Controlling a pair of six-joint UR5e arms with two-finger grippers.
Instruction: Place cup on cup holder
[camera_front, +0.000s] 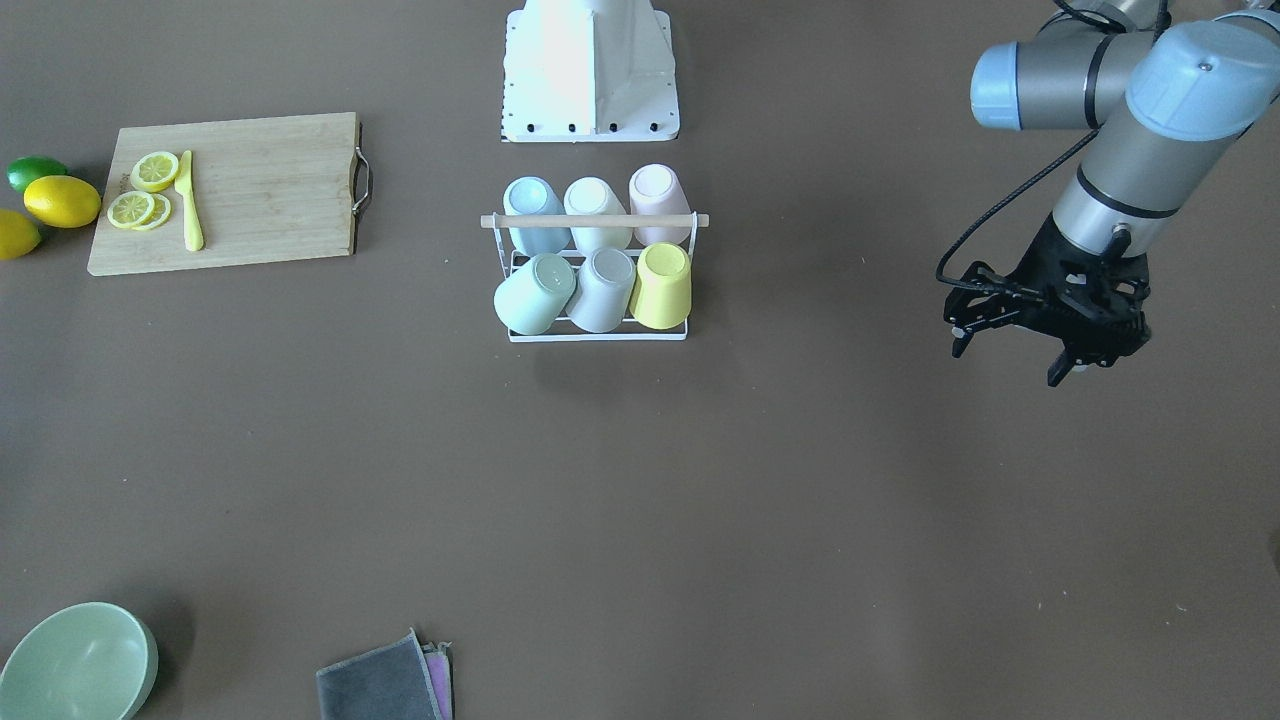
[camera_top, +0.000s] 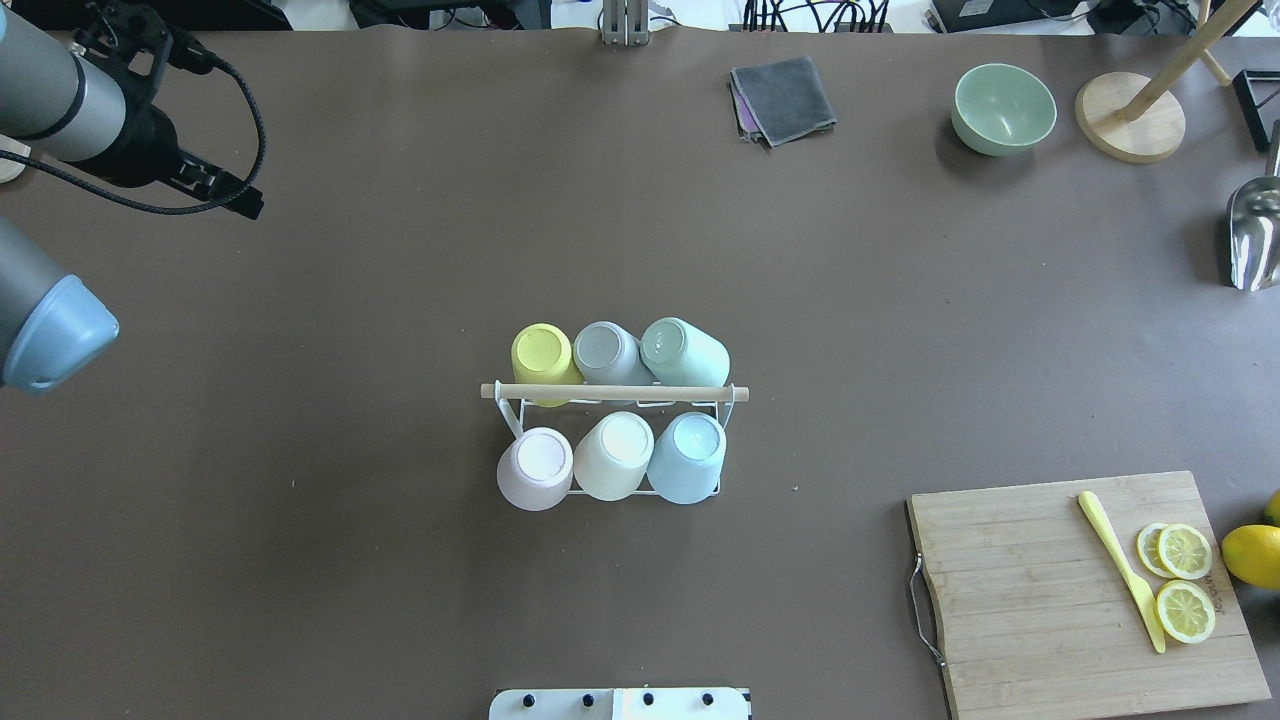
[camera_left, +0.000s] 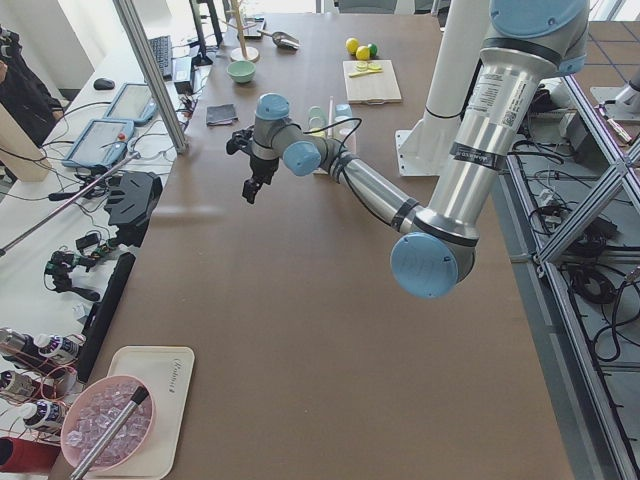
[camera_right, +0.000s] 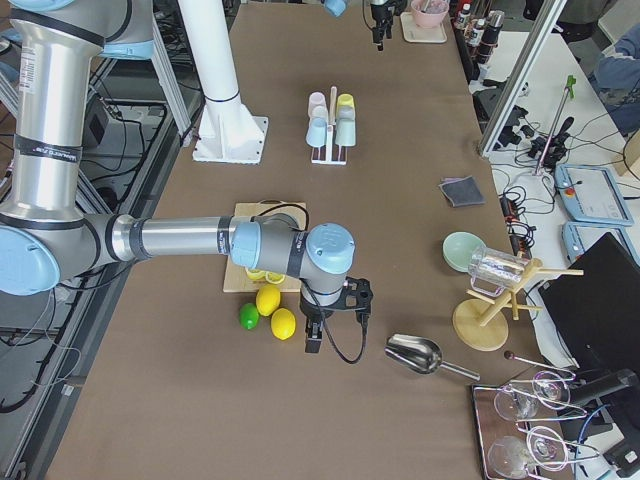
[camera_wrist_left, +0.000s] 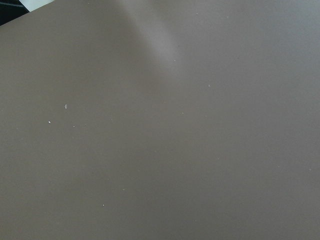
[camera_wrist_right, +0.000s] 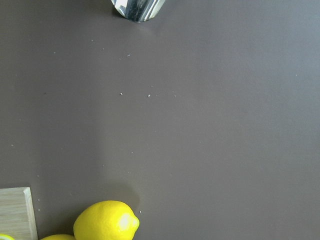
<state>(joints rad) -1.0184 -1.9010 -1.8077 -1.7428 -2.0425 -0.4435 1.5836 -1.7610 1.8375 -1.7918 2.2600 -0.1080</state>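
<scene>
The cup holder (camera_front: 594, 221) is a white wire rack with a wooden rod handle, at the table's middle (camera_top: 614, 393). Several cups sit upside down on its prongs: light blue (camera_front: 535, 215), cream (camera_front: 597, 212), pink (camera_front: 658, 203), mint (camera_front: 533, 293), grey (camera_front: 606, 290) and yellow (camera_front: 662, 285). My left gripper (camera_front: 1008, 362) hangs open and empty above bare table, far to the rack's side; it also shows in the exterior left view (camera_left: 252, 185). My right gripper (camera_right: 312, 335) shows only in the exterior right view, beside the lemons; it is open.
A wooden cutting board (camera_front: 250, 190) holds lemon slices and a yellow knife (camera_front: 190, 200), with lemons (camera_front: 62, 200) and a lime beside it. A green bowl (camera_front: 78, 662), a folded grey cloth (camera_front: 385, 683), a metal scoop (camera_top: 1255, 235) and a wooden stand (camera_top: 1130, 115) lie along the far edge.
</scene>
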